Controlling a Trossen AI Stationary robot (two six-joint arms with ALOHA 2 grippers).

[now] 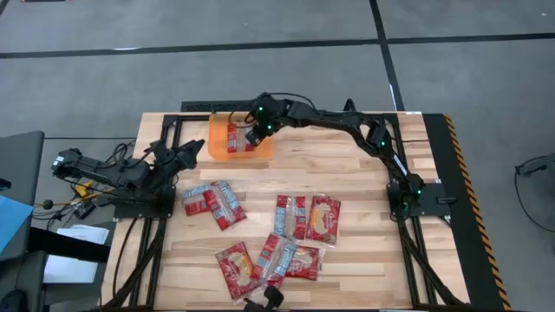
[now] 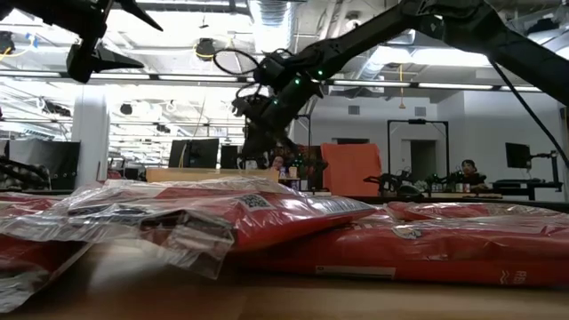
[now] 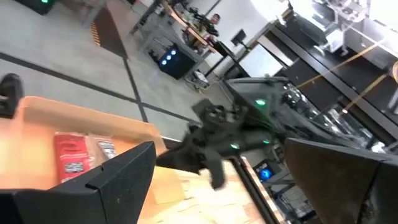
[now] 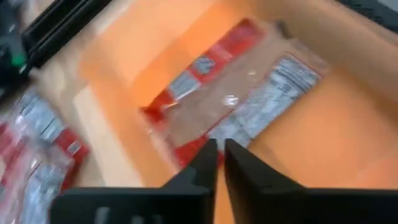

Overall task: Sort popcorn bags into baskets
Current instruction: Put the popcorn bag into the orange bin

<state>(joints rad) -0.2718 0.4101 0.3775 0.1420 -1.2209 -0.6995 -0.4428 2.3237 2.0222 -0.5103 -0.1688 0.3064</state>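
Nearest the table's front edge, in the high view: a cluster of flat red popcorn packets [image 1: 270, 258] with yellow and silver panels, overlapping one another on the pale wooden table [image 1: 364, 173]. Just behind them a pair of packets [image 1: 308, 217] side by side, and another pair [image 1: 213, 204] towards the left.

Left gripper [image 1: 192, 153] sits by its base at the table's left edge, fingers spread wide, holding nothing.

Far side: shallow translucent orange plastic basket [image 1: 217, 143] with one red packet [image 1: 234, 137] lying flat inside. Right gripper [image 1: 257, 132] hangs over the basket just above that packet; fingers [image 4: 202, 163] nearly together with a thin gap, nothing between them.
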